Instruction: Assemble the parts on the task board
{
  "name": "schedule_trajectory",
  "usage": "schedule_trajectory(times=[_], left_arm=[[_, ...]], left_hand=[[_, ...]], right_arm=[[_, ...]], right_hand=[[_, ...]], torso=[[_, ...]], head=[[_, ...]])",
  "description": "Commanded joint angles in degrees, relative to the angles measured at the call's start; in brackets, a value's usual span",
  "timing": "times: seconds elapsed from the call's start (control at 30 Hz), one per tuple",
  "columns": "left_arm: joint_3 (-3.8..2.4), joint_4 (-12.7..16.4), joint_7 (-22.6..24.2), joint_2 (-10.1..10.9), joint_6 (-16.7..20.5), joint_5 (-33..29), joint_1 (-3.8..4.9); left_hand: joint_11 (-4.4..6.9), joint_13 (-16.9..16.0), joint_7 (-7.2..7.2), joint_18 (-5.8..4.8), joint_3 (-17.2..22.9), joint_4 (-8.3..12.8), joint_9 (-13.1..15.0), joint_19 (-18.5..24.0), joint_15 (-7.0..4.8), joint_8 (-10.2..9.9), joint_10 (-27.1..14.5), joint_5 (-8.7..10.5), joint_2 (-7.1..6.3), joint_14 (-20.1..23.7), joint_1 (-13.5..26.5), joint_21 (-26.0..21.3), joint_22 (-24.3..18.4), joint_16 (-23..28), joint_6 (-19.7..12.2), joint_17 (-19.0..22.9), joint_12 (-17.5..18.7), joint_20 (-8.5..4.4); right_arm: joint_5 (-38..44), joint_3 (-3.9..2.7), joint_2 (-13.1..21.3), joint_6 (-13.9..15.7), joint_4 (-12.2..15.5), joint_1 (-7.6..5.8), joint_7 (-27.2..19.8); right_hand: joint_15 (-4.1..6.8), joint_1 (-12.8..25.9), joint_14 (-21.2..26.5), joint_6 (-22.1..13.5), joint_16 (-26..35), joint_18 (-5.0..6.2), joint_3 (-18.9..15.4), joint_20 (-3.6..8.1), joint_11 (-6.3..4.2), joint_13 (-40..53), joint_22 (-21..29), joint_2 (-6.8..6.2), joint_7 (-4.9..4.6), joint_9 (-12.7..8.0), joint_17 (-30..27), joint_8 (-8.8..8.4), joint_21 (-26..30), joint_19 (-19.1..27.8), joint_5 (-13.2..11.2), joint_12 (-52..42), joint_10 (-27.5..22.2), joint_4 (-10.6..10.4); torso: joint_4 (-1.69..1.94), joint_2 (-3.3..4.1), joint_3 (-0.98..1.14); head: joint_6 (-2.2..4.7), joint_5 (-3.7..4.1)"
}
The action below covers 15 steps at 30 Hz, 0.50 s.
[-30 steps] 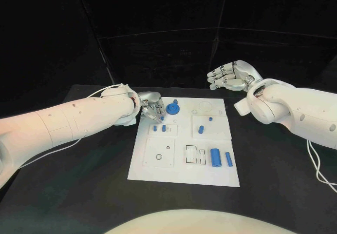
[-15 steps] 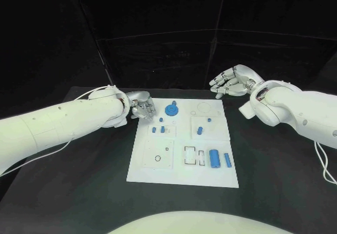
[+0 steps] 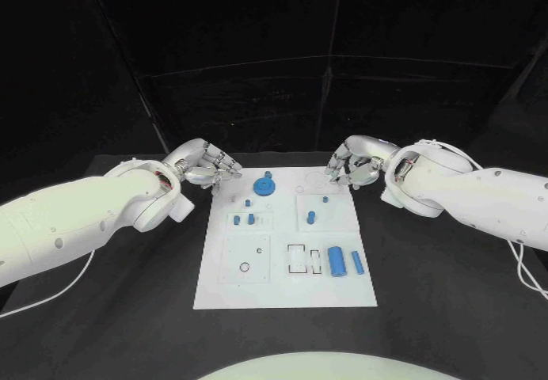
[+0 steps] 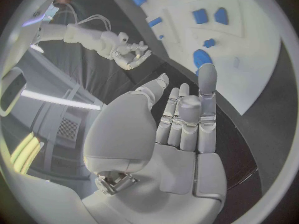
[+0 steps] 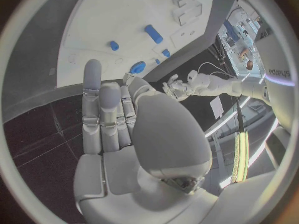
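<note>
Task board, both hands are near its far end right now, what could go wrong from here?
1. The left hand hangs beside the far left corner of the task board, close to the round blue part; a careless reach could knock that part.
2. The right hand sits at the far right corner; its fingers could catch the board's edge and shift it.
3. The loose blue cylinders near the front might roll if the board is jolted.
</note>
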<state>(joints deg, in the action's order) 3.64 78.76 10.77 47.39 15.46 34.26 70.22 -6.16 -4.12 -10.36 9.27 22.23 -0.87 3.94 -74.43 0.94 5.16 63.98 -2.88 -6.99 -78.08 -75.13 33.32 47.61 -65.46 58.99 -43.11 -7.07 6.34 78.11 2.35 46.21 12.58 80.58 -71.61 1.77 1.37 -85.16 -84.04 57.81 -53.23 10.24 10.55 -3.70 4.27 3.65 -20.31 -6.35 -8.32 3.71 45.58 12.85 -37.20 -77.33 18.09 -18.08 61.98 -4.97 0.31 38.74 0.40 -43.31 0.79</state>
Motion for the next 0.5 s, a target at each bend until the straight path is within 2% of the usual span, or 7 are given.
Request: schedule_trajectory(times=[0.03, 0.1, 0.2, 0.5], left_arm=[[-0.01, 1.65, 10.84, 0.51, 2.02, -22.70, -0.11], [0.00, 2.73, 13.26, 0.86, 1.35, -26.60, -0.25], [0.01, 3.70, 15.14, 1.12, 0.68, -29.11, -0.39], [0.04, 5.62, 17.17, 1.51, -0.04, -31.56, -0.67]], left_hand=[[0.02, -0.08, 0.08, 1.14, 0.17, -0.31, 0.06, 0.70, 0.00, 0.33, 0.30, 0.07, 0.85, 0.78, 0.13, -0.54, -0.32, 0.79, 0.36, 1.26, -0.47, 0.15], [0.26, -0.24, 0.33, 1.18, -0.07, -0.31, 0.14, 1.13, -0.11, 0.72, 0.93, 0.07, 1.00, 1.50, 0.17, -1.14, -0.69, 1.52, 0.87, 2.44, -1.13, 0.12], [0.36, -0.29, 0.44, 1.19, -0.18, -0.27, 0.14, 1.45, -0.18, 0.89, 1.14, 0.07, 1.15, 2.30, 0.13, -1.62, -1.00, 2.48, 1.04, 4.04, -1.48, 0.08], [0.45, -0.33, 0.50, 1.18, -0.20, -0.17, 0.10, 1.79, -0.23, 1.00, 1.33, 0.06, 1.44, 3.07, -0.03, -2.17, -1.37, 3.26, 1.07, 5.30, -1.87, 0.04]], right_arm=[[10.05, -0.02, -0.05, 1.26, 0.65, 0.44, 3.07], [11.27, -0.01, -0.28, 1.52, 0.84, 1.02, 3.44], [12.23, -0.01, -0.74, 1.12, 0.69, 1.56, 3.88], [13.82, 0.00, -2.05, -0.62, 0.20, 3.28, 4.34]], right_hand=[[-0.59, 0.98, -3.20, -0.58, -5.08, -0.83, 0.68, -0.42, 0.67, -0.14, -3.77, -0.01, -0.60, -0.02, 4.79, -0.56, -3.69, -0.38, -1.71, 1.72, -1.45, -0.20], [-1.03, 1.24, -3.09, -1.70, -9.89, -1.58, 1.88, -0.85, 1.06, -0.15, -10.57, -0.40, -1.21, 0.09, 9.16, -2.72, -9.90, -0.71, -2.61, 3.19, -1.11, -0.24], [-1.11, 1.11, -2.74, -1.70, -13.40, -1.80, 3.40, -1.16, 0.93, -0.10, -15.04, -0.75, -1.17, 0.05, 12.42, -4.30, -14.10, -0.23, -2.96, 4.28, -0.18, 0.13], [-1.35, 1.24, -2.16, -0.54, -15.70, -1.70, 5.73, -1.74, 1.15, -0.09, -17.92, -1.35, -1.31, 0.09, 13.88, -5.76, -17.34, 1.15, -3.42, 5.89, 0.43, 0.88]], torso=[[0.00, -0.08, 0.02], [-0.02, -0.04, 0.00], [0.15, 0.05, 0.12], [0.06, 0.09, 0.12]], head=[[0.07, 0.48], [0.19, 0.54], [0.24, 0.85], [0.17, 1.04]])
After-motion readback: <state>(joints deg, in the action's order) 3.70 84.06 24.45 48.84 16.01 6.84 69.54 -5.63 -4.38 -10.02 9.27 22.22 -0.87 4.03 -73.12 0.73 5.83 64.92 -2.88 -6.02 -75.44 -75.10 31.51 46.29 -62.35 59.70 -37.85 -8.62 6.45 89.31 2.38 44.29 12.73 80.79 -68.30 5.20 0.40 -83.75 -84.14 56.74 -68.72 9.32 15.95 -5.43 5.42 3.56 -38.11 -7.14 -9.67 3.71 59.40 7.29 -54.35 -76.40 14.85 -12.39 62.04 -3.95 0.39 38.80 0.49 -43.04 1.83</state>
